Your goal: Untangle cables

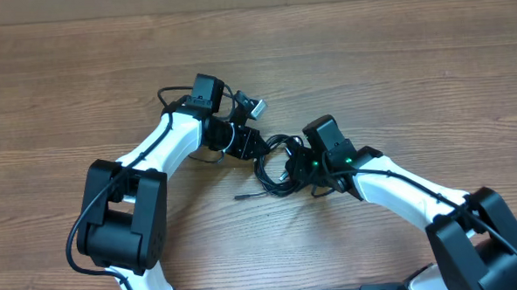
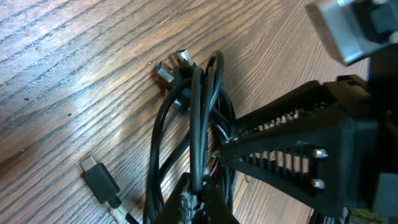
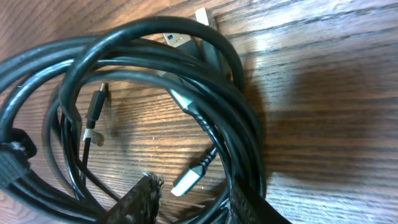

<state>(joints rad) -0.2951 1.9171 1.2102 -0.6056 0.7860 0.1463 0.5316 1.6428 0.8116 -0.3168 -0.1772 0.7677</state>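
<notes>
The cables (image 1: pixel 277 166) lie as a tangled black coil on the wood between my two arms. My left gripper (image 1: pixel 259 150) reaches in from the left. In the left wrist view it (image 2: pixel 202 200) is shut on one black strand of the cables (image 2: pixel 200 112). A black plug (image 2: pixel 99 180) lies loose on the wood to its left. My right gripper (image 1: pixel 296 166) meets the coil from the right. Its jaws (image 3: pixel 196 194) stand apart over the coil (image 3: pixel 155 68), with a silver plug (image 3: pixel 186 180) between them and strands against the right finger (image 3: pixel 249 208).
One thin cable tail (image 1: pixel 243 196) trails out of the coil toward the left. Two metal plug ends (image 2: pixel 174 65) sit at the coil's far end. The right gripper's black body (image 2: pixel 298 149) fills the right of the left wrist view. Bare wooden table (image 1: pixel 412 60) surrounds everything.
</notes>
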